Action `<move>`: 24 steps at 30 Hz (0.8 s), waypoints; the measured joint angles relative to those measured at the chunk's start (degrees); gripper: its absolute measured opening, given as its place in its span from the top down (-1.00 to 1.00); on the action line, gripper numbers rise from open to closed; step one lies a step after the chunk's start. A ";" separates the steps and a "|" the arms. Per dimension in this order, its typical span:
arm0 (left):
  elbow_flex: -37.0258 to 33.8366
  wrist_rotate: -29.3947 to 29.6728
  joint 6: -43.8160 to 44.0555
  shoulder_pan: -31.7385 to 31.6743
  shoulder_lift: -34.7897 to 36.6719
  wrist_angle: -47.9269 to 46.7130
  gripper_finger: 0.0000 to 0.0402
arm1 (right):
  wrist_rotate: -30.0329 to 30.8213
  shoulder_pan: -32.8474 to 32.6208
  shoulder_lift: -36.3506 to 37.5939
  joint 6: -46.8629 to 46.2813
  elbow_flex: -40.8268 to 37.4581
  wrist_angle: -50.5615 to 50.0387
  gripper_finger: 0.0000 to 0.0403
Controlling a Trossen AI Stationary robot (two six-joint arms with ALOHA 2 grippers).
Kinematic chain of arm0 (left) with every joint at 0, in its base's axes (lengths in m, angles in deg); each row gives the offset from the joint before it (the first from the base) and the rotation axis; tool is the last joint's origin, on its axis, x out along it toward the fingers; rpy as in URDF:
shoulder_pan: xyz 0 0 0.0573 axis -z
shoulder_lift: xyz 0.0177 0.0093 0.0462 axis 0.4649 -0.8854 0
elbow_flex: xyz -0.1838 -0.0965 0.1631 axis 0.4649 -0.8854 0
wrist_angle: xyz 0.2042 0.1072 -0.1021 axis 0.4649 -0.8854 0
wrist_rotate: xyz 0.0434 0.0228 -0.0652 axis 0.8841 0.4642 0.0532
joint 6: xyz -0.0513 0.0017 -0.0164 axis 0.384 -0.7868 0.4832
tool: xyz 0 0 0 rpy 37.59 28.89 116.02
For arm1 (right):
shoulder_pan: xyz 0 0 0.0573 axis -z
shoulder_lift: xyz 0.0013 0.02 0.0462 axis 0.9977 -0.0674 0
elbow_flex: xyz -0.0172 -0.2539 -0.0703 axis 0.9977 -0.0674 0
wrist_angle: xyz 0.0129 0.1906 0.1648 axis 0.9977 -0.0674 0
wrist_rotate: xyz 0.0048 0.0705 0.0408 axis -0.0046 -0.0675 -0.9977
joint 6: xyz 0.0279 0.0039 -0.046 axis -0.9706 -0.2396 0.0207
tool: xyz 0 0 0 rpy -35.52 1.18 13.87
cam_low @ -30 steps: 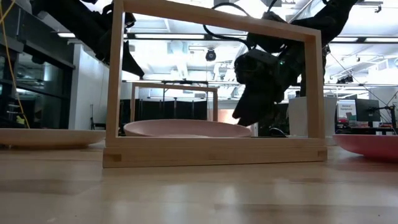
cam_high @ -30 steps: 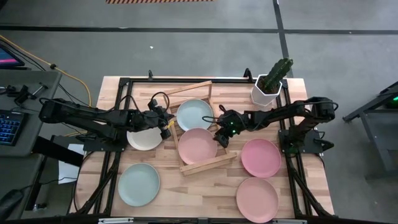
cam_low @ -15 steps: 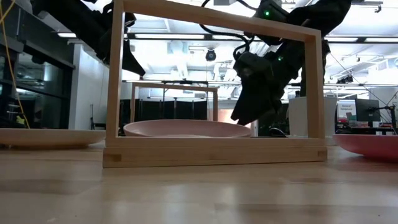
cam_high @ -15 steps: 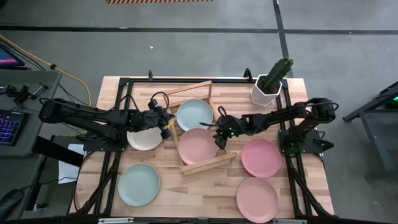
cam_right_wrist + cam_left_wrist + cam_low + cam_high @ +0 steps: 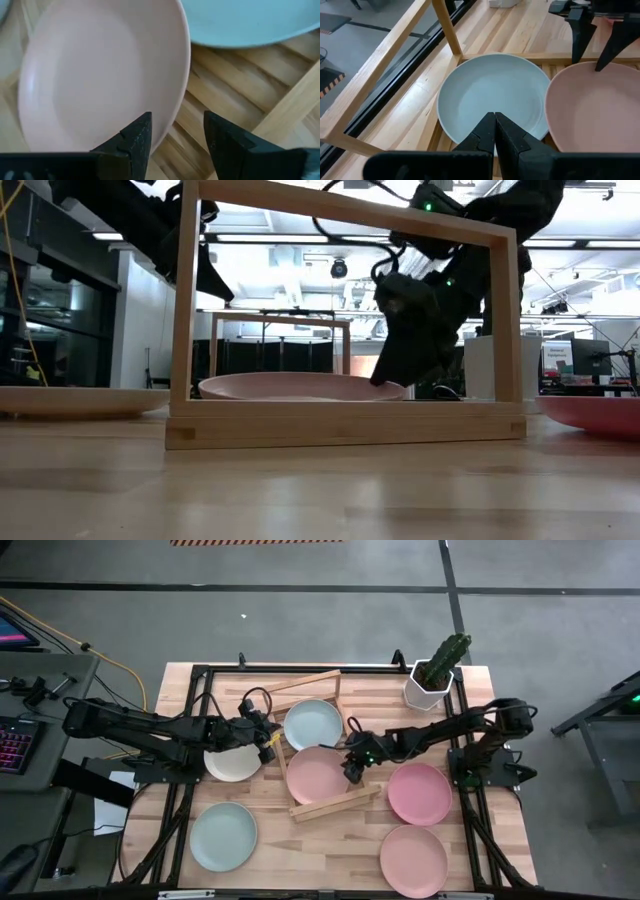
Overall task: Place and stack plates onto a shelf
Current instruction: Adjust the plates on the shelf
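Note:
The wooden shelf (image 5: 335, 802) lies mid-table with a mint-blue plate (image 5: 313, 724) and a pink plate (image 5: 317, 774) resting flat on its slats. My right gripper (image 5: 352, 766) is open and points down at the pink plate's right rim, one finger over the plate and one over the slats. My left gripper (image 5: 270, 743) is shut and hovers at the shelf's left side, beside the mint-blue plate (image 5: 492, 97). On the table lie a cream-white plate (image 5: 232, 762), a second mint-blue plate (image 5: 223, 835) and two pink plates (image 5: 419, 793), (image 5: 413, 860). My right gripper (image 5: 177, 117) stands astride the pink plate's right rim (image 5: 182, 95), coming from above and slanting down. I cannot tell whether its fingers touch the rim. The plate lies flat on the shelf's slats.
A white pot with a cactus (image 5: 432, 680) stands at the table's far right corner. The shelf's raised end frame (image 5: 345, 423) stands across the near side in the low view. Dark frame rails run along the table's left and right sides.
My right gripper has moved a little toward the table's near-left and come down to the pink plate's right rim. The plates and the shelf have stayed in place.

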 joint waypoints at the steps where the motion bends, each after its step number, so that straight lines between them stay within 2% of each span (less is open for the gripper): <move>1: 0.00 -0.02 0.00 0.00 0.00 -0.01 1.00 | 0.02 0.00 -0.28 0.02 0.00 0.24 0.20; 5: 0.00 -0.06 -0.06 0.00 0.00 0.20 1.00 | 0.02 0.00 -0.36 0.03 0.00 2.09 0.23; 7: 0.00 -0.10 -0.07 0.00 0.00 0.20 1.00 | 0.02 0.00 -0.36 -0.11 0.00 2.33 0.31; 14: 0.00 -0.17 -0.07 0.00 0.00 0.17 1.00 | 0.27 0.00 -0.36 -0.50 0.00 3.19 0.94; 19: 0.00 -0.17 -0.07 0.00 0.00 0.17 1.00 | -0.64 0.45 0.05 -0.84 -0.02 3.57 0.96; 24: 0.00 -0.19 -0.07 0.00 0.00 0.16 1.00 | -3.10 1.40 3.80 0.63 -0.02 1.87 0.99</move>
